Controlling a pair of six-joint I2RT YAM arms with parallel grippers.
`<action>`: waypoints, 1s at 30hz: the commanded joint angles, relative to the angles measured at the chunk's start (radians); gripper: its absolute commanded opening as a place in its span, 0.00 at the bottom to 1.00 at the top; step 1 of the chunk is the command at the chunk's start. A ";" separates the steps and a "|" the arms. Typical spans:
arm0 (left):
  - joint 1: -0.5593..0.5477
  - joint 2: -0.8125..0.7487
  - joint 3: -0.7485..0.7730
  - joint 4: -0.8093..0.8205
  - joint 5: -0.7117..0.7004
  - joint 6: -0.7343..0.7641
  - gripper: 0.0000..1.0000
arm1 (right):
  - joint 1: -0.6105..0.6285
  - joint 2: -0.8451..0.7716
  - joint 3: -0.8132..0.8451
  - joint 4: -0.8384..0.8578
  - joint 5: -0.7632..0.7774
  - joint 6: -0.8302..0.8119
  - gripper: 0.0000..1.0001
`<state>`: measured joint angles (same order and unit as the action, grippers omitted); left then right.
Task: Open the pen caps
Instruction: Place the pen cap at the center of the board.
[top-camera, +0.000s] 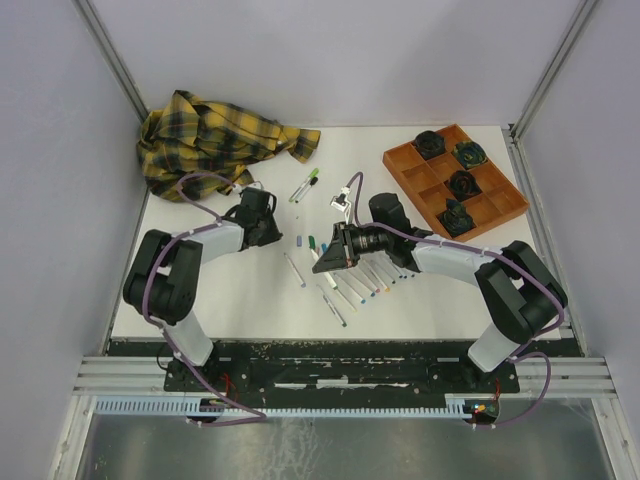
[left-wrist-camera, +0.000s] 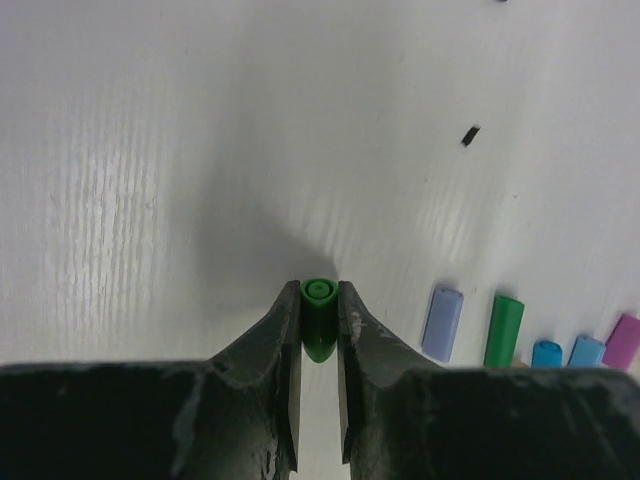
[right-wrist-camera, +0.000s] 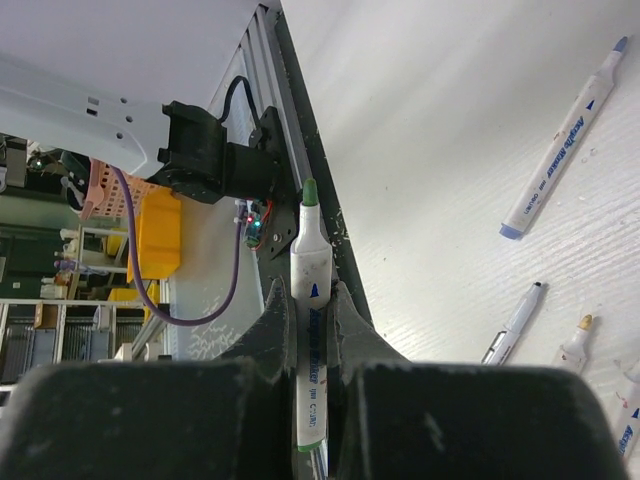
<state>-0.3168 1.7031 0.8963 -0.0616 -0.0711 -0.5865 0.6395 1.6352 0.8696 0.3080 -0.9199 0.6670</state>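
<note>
1. Left claw (left-wrist-camera: 319, 292) is pinching a green cap (left-wrist-camera: 319, 325) at bottom centre of the left wrist view. The cap's open end faces away and it hangs above the bare table (left-wrist-camera: 200, 150).
2. Right claw (right-wrist-camera: 311, 290) is pressed on a pen (right-wrist-camera: 308, 235) at mid barrel, centre of the right wrist view. Its green tip is bare and points up-frame.
3. Loose caps (left-wrist-camera: 503, 330) lie in a row at lower right of the left wrist view: lavender, green, two blue, purple.
4. Step, as I judge it: this pen's cap is off, with cap and pen in separate claws.
5. Next move calls for setting the cap beside the row and laying the pen down with the other pens (top-camera: 365, 280), centre of the top view. Release low so the cap does not roll.
</note>
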 joint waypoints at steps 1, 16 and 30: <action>-0.024 0.044 0.074 -0.082 -0.107 0.095 0.15 | -0.001 -0.034 0.048 -0.008 0.018 -0.024 0.00; -0.036 -0.028 0.081 -0.089 -0.158 0.132 0.41 | 0.000 -0.043 0.049 -0.049 0.050 -0.058 0.00; -0.044 -0.893 -0.359 0.101 -0.152 0.043 0.59 | 0.080 0.025 0.195 -0.343 0.175 -0.200 0.00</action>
<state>-0.3561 0.9905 0.6174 0.0006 -0.2272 -0.5064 0.6746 1.6379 0.9585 0.0994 -0.8223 0.5522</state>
